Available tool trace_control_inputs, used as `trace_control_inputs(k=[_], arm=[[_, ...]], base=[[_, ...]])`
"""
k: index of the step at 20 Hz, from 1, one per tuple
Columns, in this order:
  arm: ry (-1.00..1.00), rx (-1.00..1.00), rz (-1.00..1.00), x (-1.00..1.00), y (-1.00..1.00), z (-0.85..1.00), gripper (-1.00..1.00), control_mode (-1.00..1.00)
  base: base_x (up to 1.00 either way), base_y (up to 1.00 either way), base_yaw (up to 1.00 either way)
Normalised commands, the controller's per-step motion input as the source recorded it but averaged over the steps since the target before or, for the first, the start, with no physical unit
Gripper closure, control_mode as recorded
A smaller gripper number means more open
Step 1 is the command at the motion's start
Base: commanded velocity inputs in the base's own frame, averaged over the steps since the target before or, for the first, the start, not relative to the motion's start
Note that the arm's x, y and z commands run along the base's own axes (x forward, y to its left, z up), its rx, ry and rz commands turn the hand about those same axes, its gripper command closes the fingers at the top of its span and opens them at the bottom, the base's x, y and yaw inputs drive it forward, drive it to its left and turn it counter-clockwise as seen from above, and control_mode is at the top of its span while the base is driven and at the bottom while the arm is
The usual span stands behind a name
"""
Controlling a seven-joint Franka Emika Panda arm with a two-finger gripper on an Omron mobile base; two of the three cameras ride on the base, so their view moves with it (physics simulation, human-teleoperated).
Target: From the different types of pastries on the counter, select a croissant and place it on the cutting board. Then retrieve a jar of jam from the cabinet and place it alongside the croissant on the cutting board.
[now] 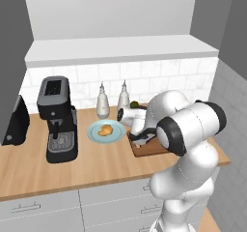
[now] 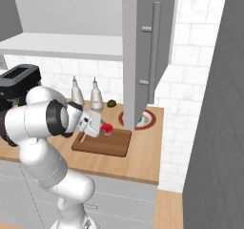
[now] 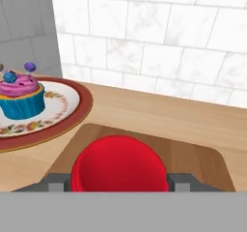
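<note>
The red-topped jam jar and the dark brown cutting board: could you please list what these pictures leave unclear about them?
- Red-topped jam jar: in the hand view its bottom is cut off, so contact with the board cannot be judged.
- Dark brown wooden cutting board: in the left base view the white arm covers most of it.
- Gripper: in the right base view it is too small to judge its jaws.
- Pink-and-blue cupcake: the right base view's cabinet door hides it.

Even, bright rendered light, soft faint shadows — no glare, slightly blurry base views

Left base view set behind-left of the arm, facing forward-down, right base view behind-right, cutting board (image 2: pixel 102 142) and counter (image 1: pixel 34 170) shared, hand view close over the board, tiled wall (image 3: pixel 159 47) faced
</note>
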Motion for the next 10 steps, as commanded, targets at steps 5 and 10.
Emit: trace_control_inputs(k=[5, 10], arm=[[0.00, 0.00, 0.00, -0.01, -0.04, -0.25, 1.00, -1.00], [-0.05, -0.02, 0.00, 0.00, 0.00, -0.66, 1.00, -1.00]], base=[[0.00, 0.00, 0.00], [0.00, 0.00, 0.00]])
